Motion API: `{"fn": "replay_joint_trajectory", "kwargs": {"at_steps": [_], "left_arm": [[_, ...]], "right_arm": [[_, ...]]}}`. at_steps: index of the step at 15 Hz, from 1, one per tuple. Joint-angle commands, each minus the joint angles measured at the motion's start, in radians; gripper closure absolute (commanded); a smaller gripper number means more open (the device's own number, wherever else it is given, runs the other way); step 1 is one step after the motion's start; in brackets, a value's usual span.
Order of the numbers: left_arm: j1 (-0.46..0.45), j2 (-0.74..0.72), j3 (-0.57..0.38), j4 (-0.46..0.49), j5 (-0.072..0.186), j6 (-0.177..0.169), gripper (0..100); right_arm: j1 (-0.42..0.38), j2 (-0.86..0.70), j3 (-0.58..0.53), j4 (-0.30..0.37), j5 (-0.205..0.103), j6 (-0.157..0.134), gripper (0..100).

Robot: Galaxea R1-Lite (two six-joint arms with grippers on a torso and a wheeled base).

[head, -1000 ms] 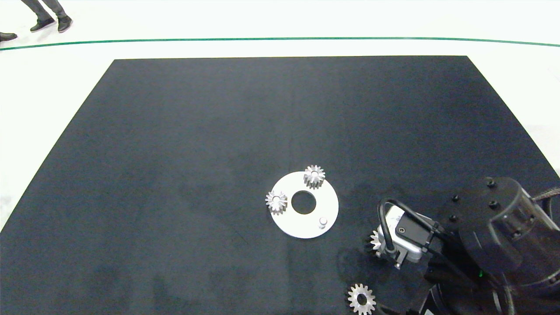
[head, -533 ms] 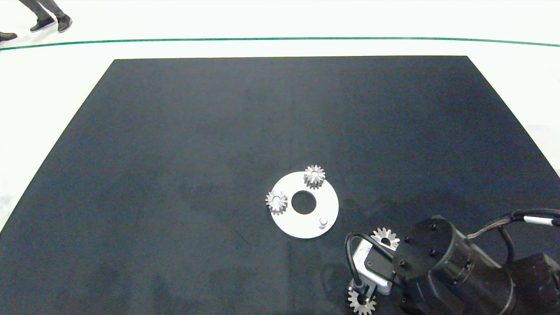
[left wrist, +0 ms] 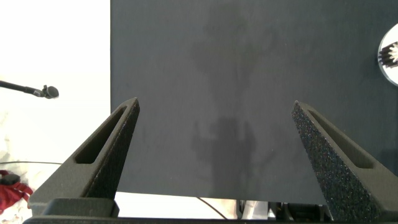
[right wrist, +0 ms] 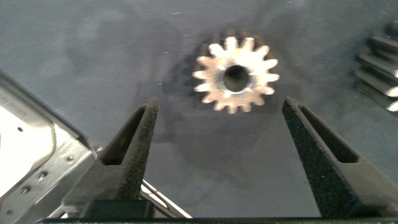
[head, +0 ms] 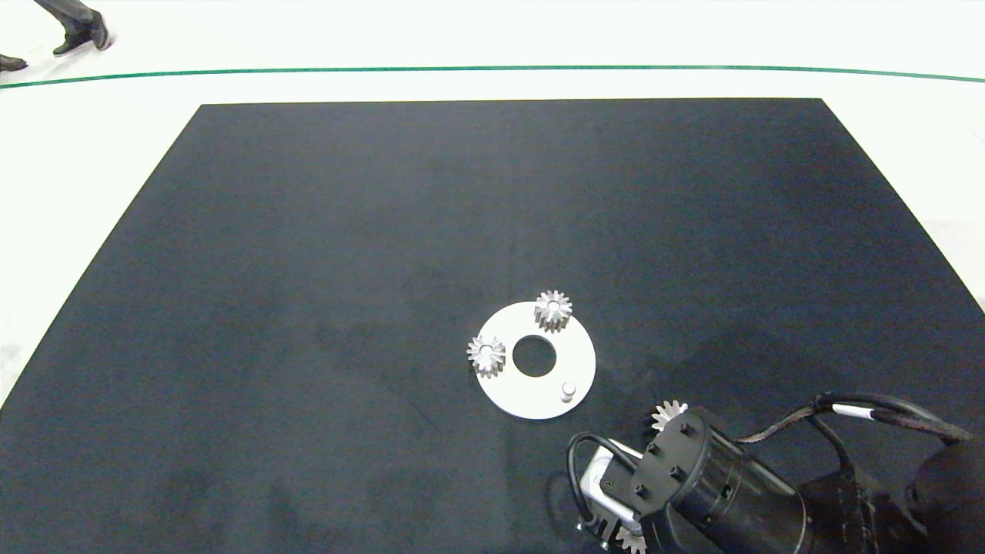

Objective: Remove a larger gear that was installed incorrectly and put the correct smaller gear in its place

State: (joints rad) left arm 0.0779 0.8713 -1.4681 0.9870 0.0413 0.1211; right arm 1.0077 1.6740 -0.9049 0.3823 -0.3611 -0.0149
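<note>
The swap looks half done to me. The white disc (head: 508,392) carries two small gears, one at about 12 o'clock (head: 552,309) and one at 9 o'clock (head: 486,355). Its peg (head: 568,391) at roughly 4 o'clock stands bare. The larger gear (head: 666,414) lies flat on the table (head: 308,269), off the disc toward 4 o'clock and partly tucked behind the right arm (head: 723,492).

The step in hand, as I judge it, is fetching the replacement. The right gripper (right wrist: 219,106) hangs low near the table's front edge, its fingers spread wide with nothing between them. The smaller gear (right wrist: 236,73) lies flat on the table just beyond the fingertips, roughly centred on the gap but not yet inside it. From overhead only a few of its teeth (head: 632,542) peek out beneath the wrist, at about 5 o'clock from the disc, so I can't be sure of its exact spot in that view. The larger gear's long teeth (right wrist: 382,59) show near the smaller one on one side, apart from it.

The next move calls for a short advance and descent so the fingers straddle the smaller gear. They then need to close across its teeth without nudging the neighbour.

The left gripper (left wrist: 214,106) sits idle, spread and empty, over bare table near its edge.
</note>
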Motion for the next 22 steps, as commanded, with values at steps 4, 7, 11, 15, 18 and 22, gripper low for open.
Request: {"fn": "replay_joint_trajectory", "kwargs": {"at_steps": [4, 7, 11, 15, 18, 22], "left_arm": [[-0.001, -0.005, 0.0, 0.005, 0.0, 0.0, 0], [-0.003, -0.006, 0.0, 0.005, 0.002, 0.0, 0], [-0.003, -0.008, 0.0, 0.005, 0.0, 0.0, 0], [-0.003, -0.009, 0.0, 0.005, 0.002, 0.0, 0], [-0.003, -0.009, 0.0, 0.005, 0.0, 0.002, 0], [-0.003, -0.009, 0.0, 0.005, 0.002, 0.0, 0]], "right_arm": [[-0.034, 0.01, 0.001, -0.068, -0.01, 0.001, 32], [-0.031, 0.015, 0.004, -0.077, -0.007, 0.001, 38], [-0.027, 0.016, 0.012, -0.1, -0.002, 0.001, 47], [-0.027, 0.023, 0.031, -0.126, -0.001, 0.001, 54], [-0.027, 0.029, 0.038, -0.145, 0.001, 0.001, 60], [-0.012, 0.003, 0.055, -0.169, -0.001, -0.005, 68]]}}
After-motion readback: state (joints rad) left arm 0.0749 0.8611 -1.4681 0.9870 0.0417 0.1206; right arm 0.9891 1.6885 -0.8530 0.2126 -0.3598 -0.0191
